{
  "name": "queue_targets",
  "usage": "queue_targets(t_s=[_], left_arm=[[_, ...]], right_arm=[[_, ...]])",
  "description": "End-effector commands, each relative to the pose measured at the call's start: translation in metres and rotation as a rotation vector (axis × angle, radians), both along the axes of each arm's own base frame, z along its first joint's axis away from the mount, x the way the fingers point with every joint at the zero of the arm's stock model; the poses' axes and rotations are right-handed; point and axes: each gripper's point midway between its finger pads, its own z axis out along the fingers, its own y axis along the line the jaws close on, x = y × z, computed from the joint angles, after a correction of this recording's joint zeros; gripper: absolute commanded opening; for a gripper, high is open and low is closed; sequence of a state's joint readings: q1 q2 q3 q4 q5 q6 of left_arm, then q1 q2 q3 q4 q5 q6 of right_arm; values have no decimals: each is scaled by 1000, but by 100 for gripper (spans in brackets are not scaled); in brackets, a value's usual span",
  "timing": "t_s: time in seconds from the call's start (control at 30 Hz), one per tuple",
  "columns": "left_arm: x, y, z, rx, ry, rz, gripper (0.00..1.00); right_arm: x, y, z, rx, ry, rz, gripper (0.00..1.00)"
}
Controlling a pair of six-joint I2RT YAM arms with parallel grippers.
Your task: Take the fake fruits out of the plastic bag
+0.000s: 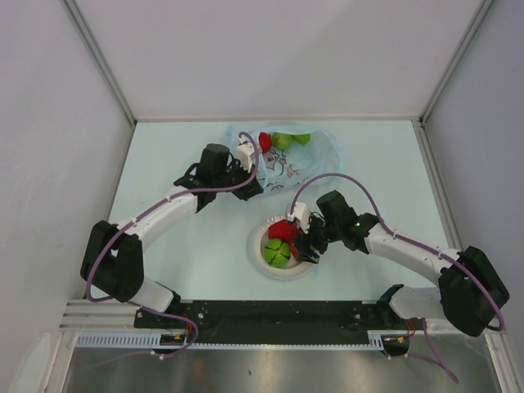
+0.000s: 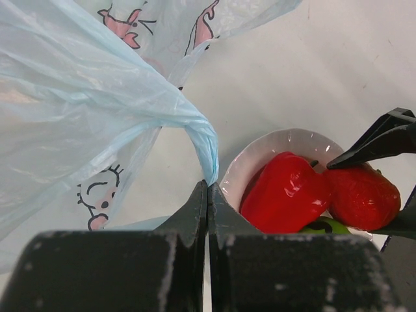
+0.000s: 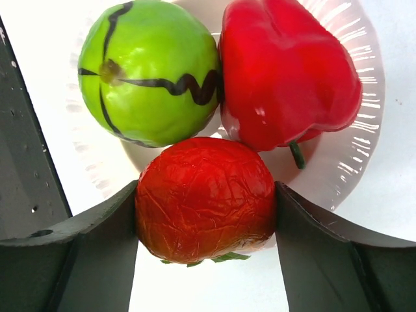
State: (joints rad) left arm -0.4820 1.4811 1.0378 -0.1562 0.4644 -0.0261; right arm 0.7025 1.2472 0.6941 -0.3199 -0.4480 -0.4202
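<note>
The light-blue plastic bag (image 1: 304, 160) lies at the back of the table, with a red fruit (image 1: 265, 141) and a green one (image 1: 284, 139) showing at its mouth. My left gripper (image 2: 208, 185) is shut on a twisted edge of the bag (image 2: 78, 97). On the white plate (image 3: 364, 130) rest a green round fruit (image 3: 149, 71) and a red pepper (image 3: 286, 78). My right gripper (image 3: 207, 201) is at the plate's right edge. Both its fingers press the sides of a wrinkled red fruit (image 3: 205, 188). In the top view this gripper (image 1: 304, 246) sits right of the plate (image 1: 260, 262).
White walls close in the pale table on the left, back and right. The right arm's fingers (image 2: 377, 140) and the plate (image 2: 260, 153) lie close in front of the left gripper. The arm bases and a black rail (image 1: 270, 315) line the near edge.
</note>
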Motion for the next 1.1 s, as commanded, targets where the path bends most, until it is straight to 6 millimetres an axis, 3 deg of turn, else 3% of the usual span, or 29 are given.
queue_targets(t_s=[0.0, 0.23, 0.33, 0.43, 0.47, 0.57, 0.7, 0.77, 0.9, 0.97, 1.0, 1.03, 1.07], left_arm=[[5, -10, 14, -44, -27, -21, 1], [2, -7, 14, -37, -29, -18, 0], [1, -5, 12, -32, -33, -17, 0], [0, -4, 12, -30, -33, -18, 0], [-1, -4, 11, -29, -31, -18, 0], [0, -5, 11, -30, -30, -19, 0], [0, -4, 11, -21, -28, -16, 0], [-1, -2, 12, -14, -28, -17, 0], [0, -2, 18, -9, -42, -25, 0], [2, -2, 24, -10, -49, -20, 0], [3, -1, 27, -1, -71, -30, 0], [4, 1, 32, -3, -79, -29, 0], [4, 2, 36, -10, -84, -31, 0]], right_arm=[[15, 10, 8, 26, -45, 2, 55], [21, 14, -1, 11, -59, 26, 60], [18, 9, -2, -6, -55, 31, 71], [17, 1, 1, -27, -59, 18, 89], [18, -1, 7, -22, -77, 12, 99], [23, -5, 25, 6, -97, -19, 100], [41, -4, 68, 99, -76, -158, 100], [61, -1, 96, 160, -84, -236, 100], [120, 2, 130, 292, -122, -437, 100], [154, -3, 120, 258, -153, -553, 100], [173, -1, 134, 281, -206, -585, 99], [193, -4, 119, 249, -209, -644, 97], [207, -10, 121, 260, -224, -684, 96]])
